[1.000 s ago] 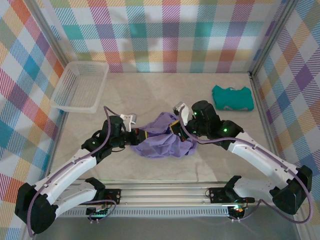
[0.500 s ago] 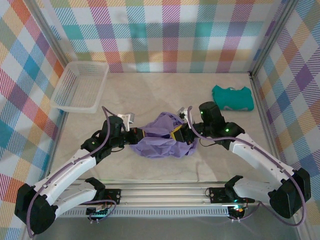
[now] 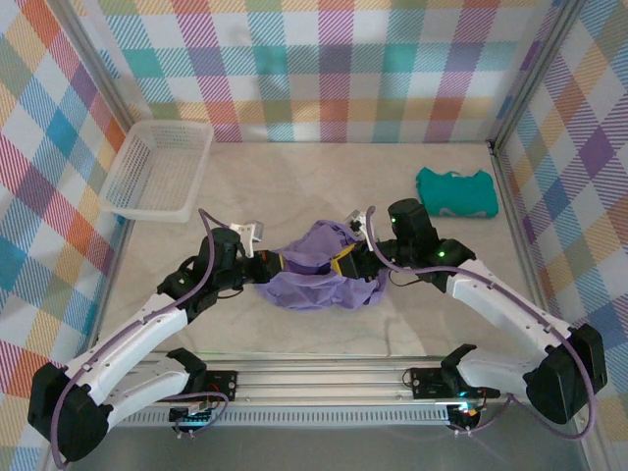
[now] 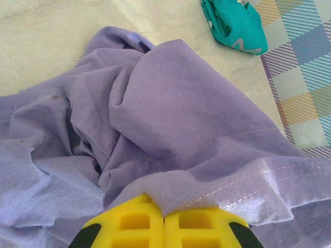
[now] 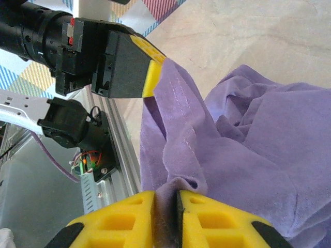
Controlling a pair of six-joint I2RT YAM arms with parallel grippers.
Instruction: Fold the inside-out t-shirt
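The inside-out t-shirt (image 4: 170,103) is showing soft, matt cotton cloth with a slightly fuzzy nap; its stitched hem is looking a little shinier. The table (image 3: 294,177) under the t-shirt is looking smooth and pale, stone-patterned, with low sheen. Behind the t-shirt to the right, the teal garment (image 3: 454,191) is appearing as matt knit cloth. Behind it to the left, the basket (image 3: 157,167) is showing thin, whitish lattice plastic. At the t-shirt, the fingers (image 4: 129,225) of the left gripper (image 4: 164,219) and the right gripper (image 5: 166,212) are looking like matt yellow moulded plastic. In front of the t-shirt, the rail (image 3: 324,378) is gleaming as bare metal.
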